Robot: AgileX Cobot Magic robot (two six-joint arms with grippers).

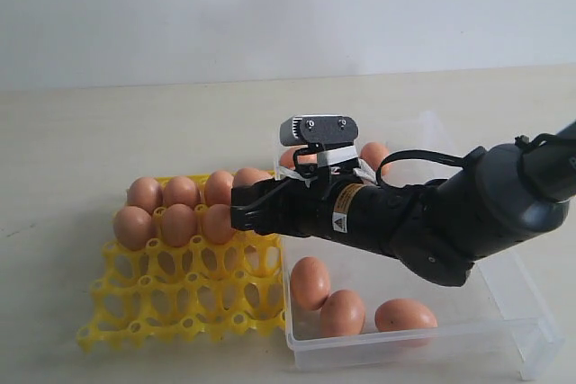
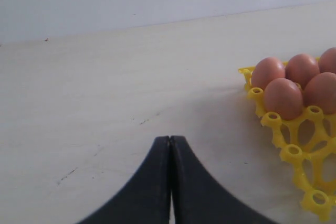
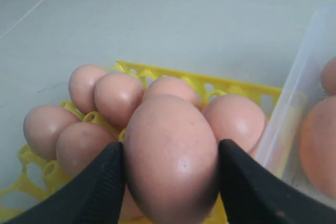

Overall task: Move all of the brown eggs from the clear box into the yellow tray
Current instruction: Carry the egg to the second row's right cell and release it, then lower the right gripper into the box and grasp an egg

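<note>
Risk first: ext view, right gripper (image 1: 241,210) reaches across clear box (image 1: 504,312) to the box-side edge of yellow tray (image 1: 135,312), just beside seated brown eggs (image 1: 180,220); lowering off-centre could knock a neighbour or land on a peg, not a cup. Three loose eggs (image 1: 342,308) sit at the box's near end. Arm lies low, forearm near level. Left wrist: left gripper (image 2: 170,148) pressed together over bare table (image 2: 79,103) by tray corner. Right wrist: fingers (image 3: 100,182) pinch held egg (image 3: 170,156) by its sides w/ little contact; may slip.
</note>
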